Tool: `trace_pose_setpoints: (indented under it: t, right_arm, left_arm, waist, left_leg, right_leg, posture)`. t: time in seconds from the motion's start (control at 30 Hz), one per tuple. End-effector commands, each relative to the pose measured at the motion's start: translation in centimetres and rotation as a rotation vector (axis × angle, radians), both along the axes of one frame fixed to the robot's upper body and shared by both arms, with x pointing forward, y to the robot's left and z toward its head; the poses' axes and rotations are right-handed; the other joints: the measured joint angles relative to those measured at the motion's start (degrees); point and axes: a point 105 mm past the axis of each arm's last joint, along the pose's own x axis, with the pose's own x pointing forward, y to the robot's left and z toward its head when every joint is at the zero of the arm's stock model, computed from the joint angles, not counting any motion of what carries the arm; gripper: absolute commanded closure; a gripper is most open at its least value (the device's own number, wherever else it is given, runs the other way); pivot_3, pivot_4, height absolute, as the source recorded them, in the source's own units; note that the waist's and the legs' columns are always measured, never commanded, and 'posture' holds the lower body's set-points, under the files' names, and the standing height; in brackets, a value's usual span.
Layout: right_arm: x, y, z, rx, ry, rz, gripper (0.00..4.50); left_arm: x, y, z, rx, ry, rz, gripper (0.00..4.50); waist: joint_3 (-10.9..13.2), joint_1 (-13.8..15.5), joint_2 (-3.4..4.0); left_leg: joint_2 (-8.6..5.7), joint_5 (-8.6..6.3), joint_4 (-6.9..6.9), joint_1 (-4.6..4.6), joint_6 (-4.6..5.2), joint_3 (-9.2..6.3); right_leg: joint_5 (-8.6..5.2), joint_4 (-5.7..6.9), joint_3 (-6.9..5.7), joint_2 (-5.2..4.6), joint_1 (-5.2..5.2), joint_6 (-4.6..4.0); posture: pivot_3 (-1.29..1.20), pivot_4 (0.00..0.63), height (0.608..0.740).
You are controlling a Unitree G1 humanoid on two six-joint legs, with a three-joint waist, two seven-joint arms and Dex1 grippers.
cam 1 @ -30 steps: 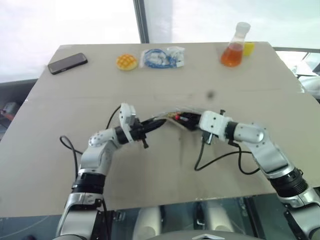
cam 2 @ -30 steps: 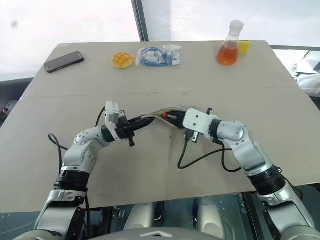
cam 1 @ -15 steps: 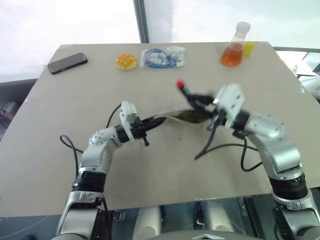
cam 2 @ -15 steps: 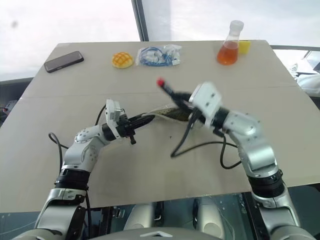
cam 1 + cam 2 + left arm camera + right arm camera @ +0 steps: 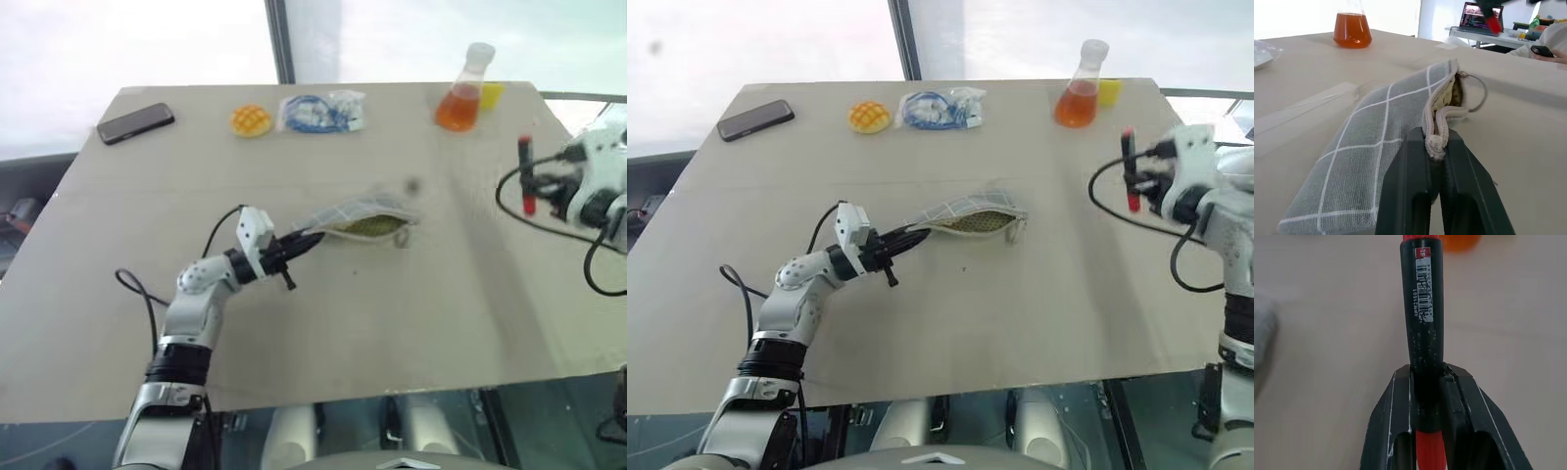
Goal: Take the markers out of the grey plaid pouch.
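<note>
The grey plaid pouch [image 5: 364, 217] lies mid-table, its zipper open and its olive lining showing. My left gripper [image 5: 304, 241] is shut on the pouch's near end, pinching the zipper seam [image 5: 1437, 143]. Far to the right, above the table's right side, my right gripper [image 5: 1138, 182] is shut on a marker [image 5: 1130, 168] with a dark barrel and red ends, held upright. In the right wrist view the marker [image 5: 1421, 318] sticks out past the fingers, a barcode label on its barrel.
Along the far edge stand a flask of orange liquid [image 5: 463, 93] with a yellow object behind it, a clear bag of blue cable [image 5: 318, 112], a yellow bun-shaped item [image 5: 251, 120] and a black phone [image 5: 135, 122]. Black cables trail from both wrists.
My right gripper pulled the marker out of the pouch, lifted it and swung far to the right. The pouch has settled flatter on the table. The left gripper held its place.
</note>
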Motion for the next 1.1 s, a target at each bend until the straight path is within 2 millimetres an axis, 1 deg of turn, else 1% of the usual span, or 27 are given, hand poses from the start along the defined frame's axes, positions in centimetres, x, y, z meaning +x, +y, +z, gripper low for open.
trace_pose_setpoints:
  t: [0.03, 0.1, 0.17, 0.2, 0.23, 0.27, 0.3, 0.4, 0.43, 0.47, 0.5, 0.53, 0.6, 0.67, 0.73, 0.83, 0.93, 0.97, 1.0, 1.1]
  right_arm:
    - [0.5, -1.1, -1.7, -0.1, 0.054, 0.016, 4.29]
    - [0.6, -1.1, -2.8, -0.108, 0.092, 0.035, 4.29]
    - [0.6, -0.9, -3.2, -0.131, 0.101, 0.065, 3.28]
    - [0.6, -0.7, -3.2, -0.14, 0.096, 0.082, 2.91]
    - [0.5, -0.4, -3.0, -0.148, 0.088, 0.1, 2.37]
    - [0.4, -0.1, -2.8, -0.163, 0.071, 0.122, 1.9]
    - [0.2, 0.4, -1.9, -0.188, 0.025, 0.152, 1.43]
    - [-1.5, 2.4, 1.0, -0.206, -0.074, 0.256, 1.43]
    - [-2.0, 3.1, 2.1, -0.17, -0.107, 0.265, 1.86]
    - [-2.9, 4.7, 3.3, -0.12, -0.141, 0.31, 2.08]
    - [-3.7, 5.9, 4.0, -0.089, -0.159, 0.344, 2.38]
    - [-4.5, 7.9, 4.8, -0.037, -0.188, 0.397, 2.84]
    - [-5.6, 11.5, 5.5, 0.053, -0.227, 0.48, 3.88]
    - [-6.1, 14.9, 5.8, 0.13, -0.245, 0.539, 4.44]
    - [-6.0, 17.5, 5.5, 0.182, -0.242, 0.574, 4.44]
    - [-4.8, 20.3, 4.7, 0.239, -0.224, 0.579, 4.44]
    - [-3.1, 22.1, 3.8, 0.259, -0.207, 0.559, 4.44]
    - [-2.5, 22.7, 3.2, 0.257, -0.196, 0.551, 4.44]
    - [-2.1, 23.1, 2.3, 0.217, -0.174, 0.554, 4.44]
    - [-2.4, 24.0, 0.2, 0.127, -0.123, 0.607, 4.44]
  left_arm:
    - [0.1, 0.6, 0.6, -0.009, -0.042, 0.021, 4.5]
    - [0.0, 0.6, 0.8, -0.016, -0.049, 0.021, 4.5]
    - [0.0, 0.8, 1.0, -0.031, -0.051, 0.021, 4.5]
    - [0.0, 0.8, 1.2, -0.04, -0.051, 0.017, 4.5]
    - [-0.1, 0.8, 1.3, -0.048, -0.05, 0.012, 4.5]
    - [-0.2, 0.8, 1.4, -0.056, -0.048, 0.008, 4.5]
    - [-0.2, 0.7, 1.6, -0.067, -0.042, 0.003, 4.5]
    - [-0.8, 0.2, 1.9, -0.1, 0.002, -0.05, 4.5]
    - [-0.9, 0.1, 2.0, -0.113, 0.017, -0.061, 4.5]
    - [-1.0, 0.0, 2.1, -0.125, 0.029, -0.068, 4.5]
    - [-1.0, -0.1, 2.2, -0.133, 0.037, -0.071, 4.5]
    - [-1.0, -0.3, 2.2, -0.134, 0.043, -0.079, 4.5]
    - [-1.1, -0.8, 2.3, -0.134, 0.05, -0.092, 4.5]
    - [-1.2, -1.3, 2.5, -0.135, 0.053, -0.106, 4.5]
    - [-1.2, -1.6, 2.7, -0.139, 0.056, -0.119, 4.5]
    - [-1.1, -2.0, 3.1, -0.147, 0.06, -0.135, 4.5]
    - [-1.2, -2.4, 3.4, -0.16, 0.076, -0.161, 4.5]
    - [-1.3, -2.6, 3.6, -0.168, 0.081, -0.17, 4.5]
    - [-1.4, -2.7, 3.7, -0.183, 0.092, -0.174, 4.5]
    - [-1.9, -2.9, 3.9, -0.215, 0.126, -0.194, 4.5]
  waist:
    - [0.0, -0.2, 0.06]
    - [0.0, -0.3, 0.06]
    - [0.0, -0.4, 0.04]
    - [0.0, -0.3, 0.05]
    - [0.0, -0.3, 0.05]
    - [0.0, -0.3, 0.05]
    - [0.0, -0.3, 0.05]
    - [0.1, -0.2, 0.11]
    - [0.1, -0.2, 0.11]
    - [0.1, -0.3, 0.12]
    - [0.1, -0.3, 0.12]
    - [0.1, -0.3, 0.1]
    - [0.1, -0.4, 0.05]
    - [0.1, -0.6, 0.04]
    - [0.1, -0.6, 0.04]
    - [0.1, -0.4, 0.06]
    - [0.1, -0.4, 0.05]
    - [0.1, -0.3, 0.05]
    - [0.1, -0.3, 0.05]
    - [0.1, -0.5, 0.05]
  left_leg:
    - [0.0, 0.0, 0.0, -0.01, 0.0, 0.01]
    - [-0.02, 0.0, 0.0, -0.01, 0.0, 0.05]
    - [-0.02, 0.0, 0.03, -0.01, 0.0, 0.03]
    - [-0.02, 0.0, 0.03, -0.01, 0.0, 0.03]
    - [-0.02, 0.0, 0.04, -0.02, 0.0, 0.03]
    - [-0.02, 0.0, 0.04, -0.03, 0.0, 0.03]
    - [-0.02, 0.0, 0.04, -0.03, 0.0, 0.02]
    - [-0.02, 0.0, 0.03, -0.05, 0.0, 0.01]
    - [-0.02, 0.0, 0.01, -0.08, 0.0, 0.0]
    - [-0.02, 0.0, 0.01, -0.04, 0.0, 0.02]
    - [-0.01, 0.0, 0.01, -0.04, 0.0, 0.02]
    - [-0.01, 0.0, 0.01, -0.04, 0.0, -0.02]
    - [0.05, 0.0, 0.03, 0.01, -0.01, -0.21]
    - [0.08, 0.0, 0.05, 0.05, -0.01, -0.4]
    - [0.07, 0.0, 0.14, 0.03, -0.01, -0.49]
    - [0.01, 0.0, 0.2, 0.0, -0.01, -0.47]
    - [-0.06, 0.0, 0.26, -0.06, 0.0, -0.44]
    - [-0.07, 0.0, 0.26, -0.06, 0.0, -0.37]
    - [-0.09, 0.0, 0.26, -0.09, 0.0, -0.3]
    - [-0.07, 0.0, 0.2, -0.09, 0.0, -0.14]
  right_leg:
    - [0.0, 0.0, 0.0, 0.0, -0.01, 0.01]
    - [-0.05, -0.01, 0.05, -0.02, -0.01, 0.12]
    - [-0.09, -0.02, 0.04, -0.02, 0.02, 0.2]
    - [-0.09, -0.02, 0.04, -0.02, 0.02, 0.2]
    - [-0.09, -0.02, 0.04, -0.03, 0.02, 0.2]
    - [-0.09, -0.01, 0.04, -0.04, 0.01, 0.2]
    - [-0.09, -0.01, 0.04, -0.04, 0.01, 0.2]
    - [-0.08, 0.0, 0.04, -0.03, -0.01, 0.2]
    - [-0.08, 0.0, 0.03, -0.03, -0.02, 0.2]
    - [-0.09, 0.0, 0.04, -0.03, -0.01, 0.21]
    - [-0.09, -0.01, 0.05, -0.02, -0.01, 0.21]
    - [-0.09, 0.01, 0.05, -0.02, -0.02, 0.22]
    - [-0.11, 0.02, -0.01, 0.05, 0.04, 0.23]
    - [-0.12, 0.03, -0.01, 0.09, 0.05, 0.24]
    - [-0.13, 0.13, -0.01, 0.06, 0.04, 0.22]
    - [-0.23, 0.18, 0.0, -0.02, 0.04, 0.03]
    - [-0.12, 0.17, 0.01, -0.07, 0.05, -0.05]
    - [0.0, 0.16, 0.03, -0.06, 0.06, 0.04]
    - [0.0, 0.16, 0.01, -0.06, 0.05, 0.04]
    - [0.01, 0.16, -0.01, -0.05, 0.04, 0.03]
  posture:
    - [0.0, 0.15, 0.74]
    - [0.0, 0.15, 0.74]
    - [0.0, 0.15, 0.74]
    - [0.0, 0.15, 0.74]
    - [0.0, 0.15, 0.74]
    - [0.0, 0.15, 0.74]
    - [0.0, 0.15, 0.74]
    - [0.0, 0.15, 0.74]
    - [0.0, 0.15, 0.74]
    - [0.0, 0.15, 0.74]
    - [0.0, 0.15, 0.74]
    - [0.0, 0.15, 0.74]
    - [0.0, 0.15, 0.74]
    - [0.0, 0.15, 0.74]
    - [0.0, 0.15, 0.74]
    - [0.0, 0.15, 0.74]
    - [0.0, 0.15, 0.74]
    - [0.0, 0.15, 0.74]
    - [0.0, 0.15, 0.74]
    - [0.0, 0.15, 0.74]
